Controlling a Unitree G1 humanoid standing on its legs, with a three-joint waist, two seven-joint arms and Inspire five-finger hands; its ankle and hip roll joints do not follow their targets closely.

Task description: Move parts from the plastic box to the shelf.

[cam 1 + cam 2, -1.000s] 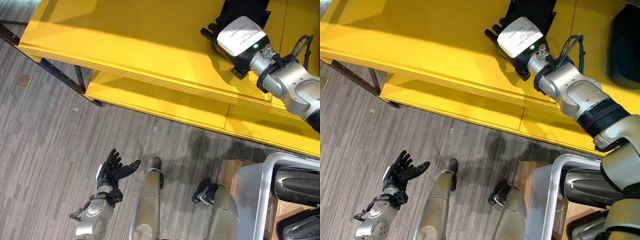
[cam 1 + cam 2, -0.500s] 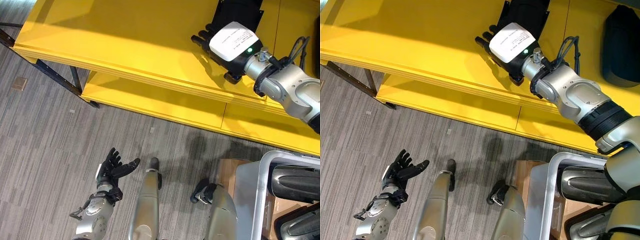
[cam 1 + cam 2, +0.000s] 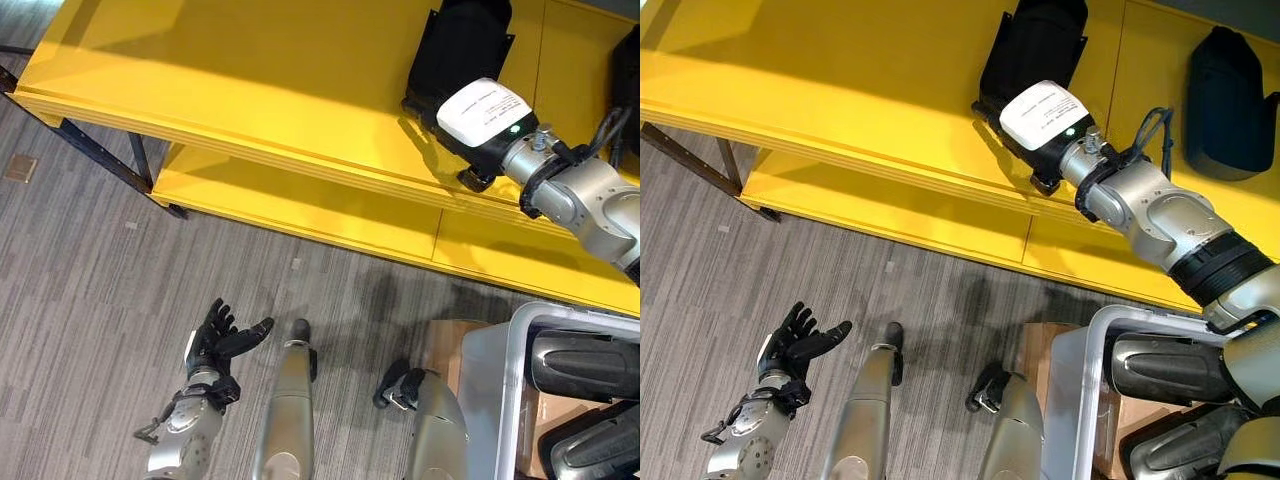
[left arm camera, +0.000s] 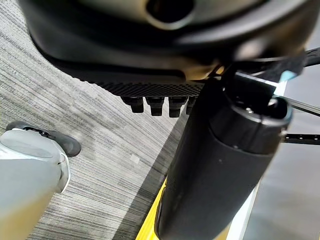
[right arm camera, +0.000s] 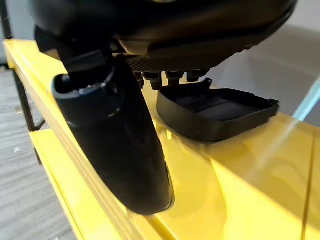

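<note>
A black part [image 3: 1035, 45] lies flat on the yellow shelf [image 3: 840, 80] at the upper centre of the frame. Just below it is the right hand [image 3: 1015, 115], fingers relaxed, holding nothing; a white label with print too small to read covers its back. A second dark part [image 3: 1230, 90] sits at upper right. More parts fill the plastic box [image 3: 1080, 380] at lower right. The left hand [image 3: 795, 345] hangs with fingers spread over the grey floor [image 3: 720, 270], lower left.

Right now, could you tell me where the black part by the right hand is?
The black part lies on the yellow shelf, just beyond the right hand, left of another black part.
</note>
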